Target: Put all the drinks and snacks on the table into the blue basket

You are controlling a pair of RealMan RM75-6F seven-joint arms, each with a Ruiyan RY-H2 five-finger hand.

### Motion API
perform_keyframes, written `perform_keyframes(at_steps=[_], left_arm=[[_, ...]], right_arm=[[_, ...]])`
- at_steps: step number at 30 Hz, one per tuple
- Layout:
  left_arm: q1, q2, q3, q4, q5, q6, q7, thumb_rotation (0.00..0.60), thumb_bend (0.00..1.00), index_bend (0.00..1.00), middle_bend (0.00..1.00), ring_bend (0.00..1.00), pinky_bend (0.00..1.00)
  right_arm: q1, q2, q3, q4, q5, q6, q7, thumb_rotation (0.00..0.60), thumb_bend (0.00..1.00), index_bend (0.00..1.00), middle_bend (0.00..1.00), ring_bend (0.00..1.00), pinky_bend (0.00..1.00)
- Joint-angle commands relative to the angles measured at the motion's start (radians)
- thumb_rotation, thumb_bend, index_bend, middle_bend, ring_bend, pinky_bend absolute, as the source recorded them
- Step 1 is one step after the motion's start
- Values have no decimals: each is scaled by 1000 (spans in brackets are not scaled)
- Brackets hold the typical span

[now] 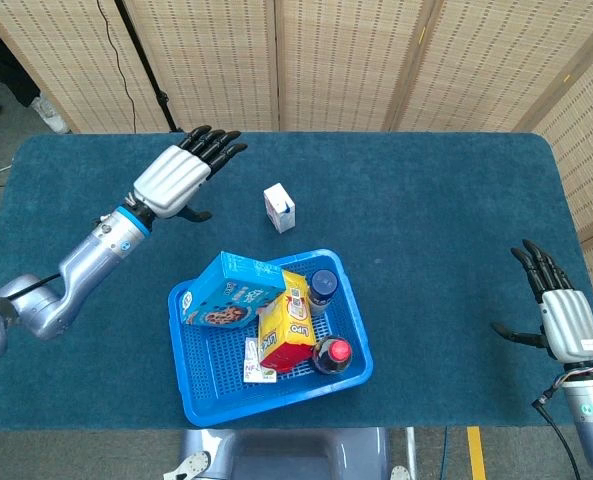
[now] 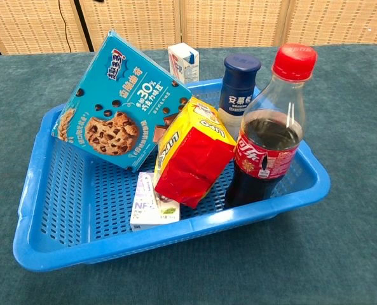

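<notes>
Blue basket (image 2: 35, 210) holds cookie box (image 2: 115, 105), snack bag (image 2: 191, 155), cola bottle (image 2: 267, 136).

Chest view shows neither hand. Cola bottle (image 2: 267, 136) base sits hidden behind basket (image 2: 175, 238) front rim. Yellow snack bag (image 2: 191, 152) covers part of white carton (image 2: 151, 203) & cookie box (image 2: 115, 105) corner. Head view: right arm cut off at bottom edge; carton text too small to read.
</notes>
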Motion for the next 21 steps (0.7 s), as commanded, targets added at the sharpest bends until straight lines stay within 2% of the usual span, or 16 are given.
perform_keyframes(at_steps=[1, 8, 21], left_arm=[[-73, -92, 14, 98, -38, -72, 58, 600, 0, 0, 0, 0, 0], [-167, -231, 17, 234, -80, -142, 106, 600, 0, 0, 0, 0, 0], [-228, -352, 44, 401, -147, -236, 110, 600, 0, 0, 0, 0, 0]], right_arm=[[3, -3, 2, 3, 7, -7, -6, 600, 0, 0, 0, 0, 135], [5, -7, 7, 6, 24, -18, -18, 600, 0, 0, 0, 0, 135], [2, -5, 17, 12, 44, -23, -16, 600, 0, 0, 0, 0, 135]])
